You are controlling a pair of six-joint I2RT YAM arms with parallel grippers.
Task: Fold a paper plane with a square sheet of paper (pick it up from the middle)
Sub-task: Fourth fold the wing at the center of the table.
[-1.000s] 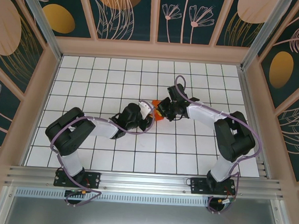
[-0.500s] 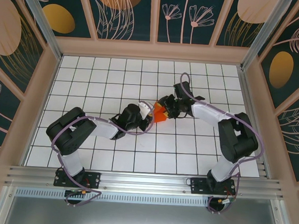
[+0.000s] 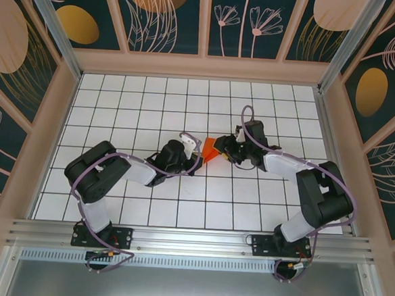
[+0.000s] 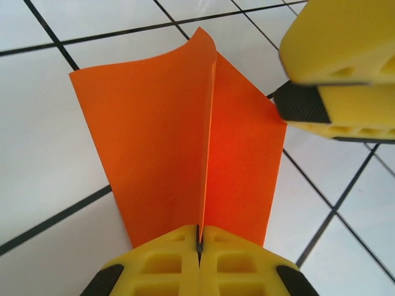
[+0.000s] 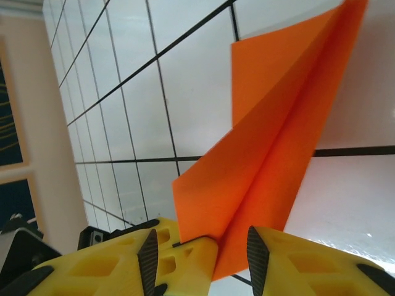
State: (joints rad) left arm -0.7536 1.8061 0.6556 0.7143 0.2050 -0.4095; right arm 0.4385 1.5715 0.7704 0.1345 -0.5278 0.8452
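In the overhead view, you have the folded orange paper (image 3: 211, 150) held up near the middle of the worktop (image 3: 119, 102), well away from every edge. The left tool (image 3: 197, 153) is at its left side and the right tool (image 3: 224, 150) at its right, and the two arms reach in from their own sides to meet there. In your left wrist view, the left tool (image 4: 199, 246) is pressed together on the near end of the folded orange paper (image 4: 160, 135). The yellow fingers (image 4: 160, 265) meet along a thin line with the centre crease running straight up out of that seam. Two flaps spread from the crease, the left one broader with its far corner curling slightly. The right tool (image 4: 290, 83) sits at the right flap's outer corner, its black pad touching that corner, and the white gridded worktop (image 4: 49, 154) lies behind. In your right wrist view, the near end of the folded orange paper (image 5: 278, 135) drops between the yellow fingers (image 5: 308, 265) of the right tool (image 5: 225, 243). The paper narrows toward the top right of the frame, above the tiled worktop (image 5: 197, 105). That tool is not pinching the paper but merely standing open around it.
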